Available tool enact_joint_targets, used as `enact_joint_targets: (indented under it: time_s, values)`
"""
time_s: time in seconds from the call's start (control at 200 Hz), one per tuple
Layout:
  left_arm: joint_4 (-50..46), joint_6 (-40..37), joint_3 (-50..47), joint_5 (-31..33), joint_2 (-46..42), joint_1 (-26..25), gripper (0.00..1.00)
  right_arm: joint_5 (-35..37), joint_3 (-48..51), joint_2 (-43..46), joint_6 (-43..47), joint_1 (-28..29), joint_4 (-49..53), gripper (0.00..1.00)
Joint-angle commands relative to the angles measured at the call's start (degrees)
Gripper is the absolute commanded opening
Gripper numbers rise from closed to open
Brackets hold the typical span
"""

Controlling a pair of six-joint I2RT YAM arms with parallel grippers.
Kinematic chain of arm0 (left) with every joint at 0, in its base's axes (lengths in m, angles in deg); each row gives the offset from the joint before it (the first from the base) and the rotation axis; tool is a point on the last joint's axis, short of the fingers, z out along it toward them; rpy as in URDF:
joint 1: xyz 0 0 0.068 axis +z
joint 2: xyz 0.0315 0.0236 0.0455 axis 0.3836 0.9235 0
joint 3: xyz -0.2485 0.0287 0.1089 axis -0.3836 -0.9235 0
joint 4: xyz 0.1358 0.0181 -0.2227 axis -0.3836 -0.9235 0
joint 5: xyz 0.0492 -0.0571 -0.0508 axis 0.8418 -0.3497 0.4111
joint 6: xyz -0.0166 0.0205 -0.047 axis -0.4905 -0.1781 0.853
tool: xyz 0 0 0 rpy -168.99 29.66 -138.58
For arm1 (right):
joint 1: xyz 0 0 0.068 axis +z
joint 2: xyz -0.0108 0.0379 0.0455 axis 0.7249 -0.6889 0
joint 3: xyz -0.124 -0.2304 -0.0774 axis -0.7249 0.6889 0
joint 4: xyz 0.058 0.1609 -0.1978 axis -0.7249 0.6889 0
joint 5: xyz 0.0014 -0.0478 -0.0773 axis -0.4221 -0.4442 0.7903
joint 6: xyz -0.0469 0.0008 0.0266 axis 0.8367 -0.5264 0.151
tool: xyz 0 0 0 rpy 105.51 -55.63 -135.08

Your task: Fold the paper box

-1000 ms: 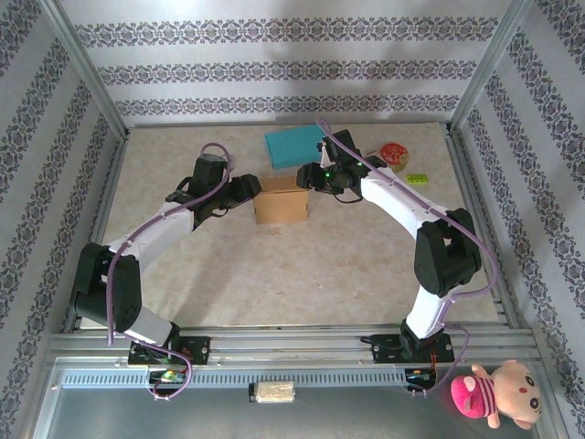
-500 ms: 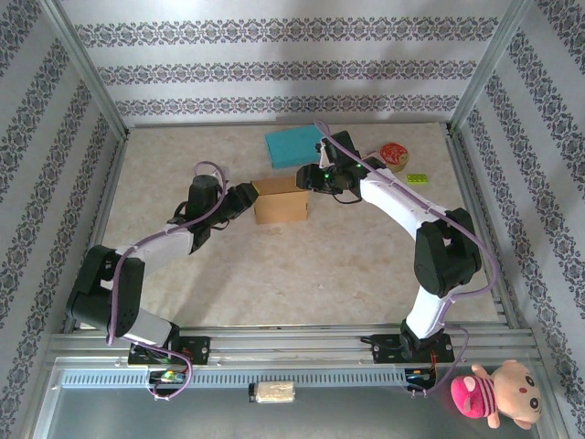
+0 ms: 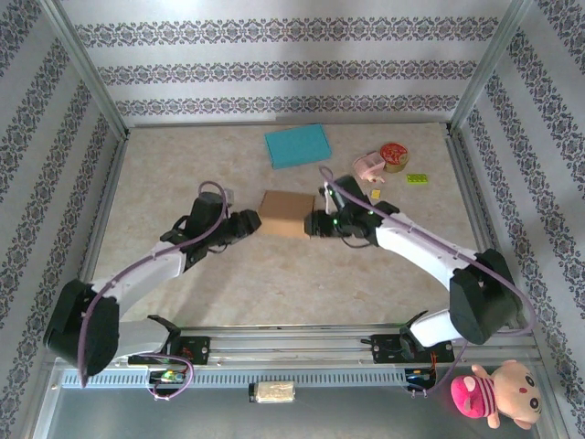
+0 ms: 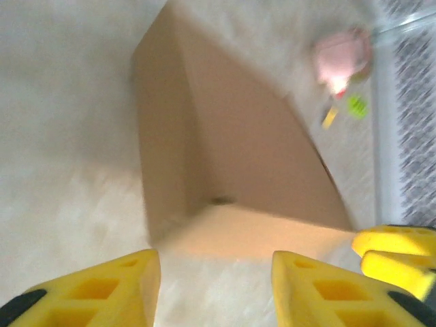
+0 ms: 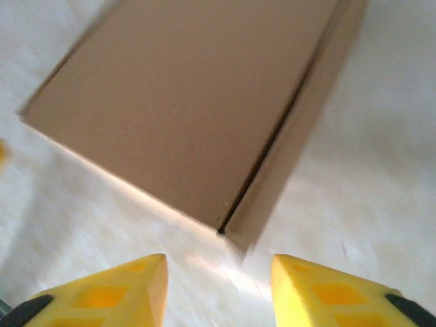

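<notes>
The brown paper box (image 3: 285,212) lies on the table with its lid flat and closed. My left gripper (image 3: 249,222) sits just off the box's left side, open, with only bare table between its yellow fingers. In the left wrist view the box (image 4: 231,157) lies just ahead of that gripper (image 4: 216,276), apart from it. My right gripper (image 3: 316,222) is close to the box's right side, also open and holding nothing. In the right wrist view a corner of the box (image 5: 184,102) points at the gap of the right gripper (image 5: 218,279).
A teal pad (image 3: 297,144) lies behind the box. To the back right are a pink object (image 3: 368,166), a red round tin (image 3: 394,154), a small green brick (image 3: 417,178) and a yellow piece (image 3: 376,194). Patterned walls and metal posts ring the table.
Both arms have drawn back toward the near edge. The box has shifted slightly nearer.
</notes>
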Motion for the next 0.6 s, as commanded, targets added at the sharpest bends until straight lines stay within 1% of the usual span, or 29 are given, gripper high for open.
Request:
enact_joint_targets:
  time_s: [0.0,0.04,0.095,0.14,0.215,0.26,0.33,0.345,0.355,0.405,0.46,0.51,0.595]
  values:
    - [-11.7,-4.3,0.4,6.2,-4.4,-1.6,0.57,2.4,0.9,2.5,1.2,-0.7,6.5,0.53]
    - [-11.9,-5.8,0.5,8.1,-5.3,-1.6,0.61,2.6,-0.3,3.4,2.2,-0.8,6.8,0.57]
    - [-11.1,-9.9,1.0,11.7,-6.3,-1.6,0.69,4.2,-2.0,4.4,3.5,-1.5,5.9,0.67]
    - [-9.9,-13.9,1.5,16.2,-6.8,-1.6,0.74,6.2,-3.1,5.2,4.3,-2.7,4.2,0.73]
    - [-6.3,-22.6,0.9,23.9,-8.2,-1.7,0.81,10.6,-3.3,6.4,5.6,-6.3,0.0,0.81]
    - [-2.0,-28.0,-1.1,28.9,-9.4,-1.6,0.85,13.7,-2.6,7.1,6.0,-9.1,-3.1,0.85]
    - [9.0,-35.1,-6.6,37.2,-11.3,-1.0,0.92,18.1,0.7,8.7,7.8,-13.5,-9.9,0.90]
    - [10.1,-36.5,-7.9,38.6,-11.7,-0.6,0.94,19.4,1.5,9.1,8.5,-14.3,-11.5,0.91]
    - [12.6,-37.6,-8.5,39.2,-11.9,-0.3,0.95,20.2,2.2,9.3,9.0,-14.9,-12.5,0.92]
    - [18.1,-42.2,-11.8,41.3,-12.9,1.9,0.97,23.3,5.4,10.5,12.3,-17.2,-18.1,0.98]
    - [21.5,-45.6,-14.2,42.1,-13.6,4.9,0.99,25.7,8.9,11.3,16.6,-19.4,-24.0,0.98]
    - [23.6,-48.6,-15.8,41.7,-14.2,7.9,0.99,25.7,11.0,11.7,19.0,-21.9,-26.5,0.98]
    - [26.5,-52.4,-19.0,39.1,-14.9,12.6,1.00,24.2,13.6,11.2,21.6,-26.1,-28.2,0.98]
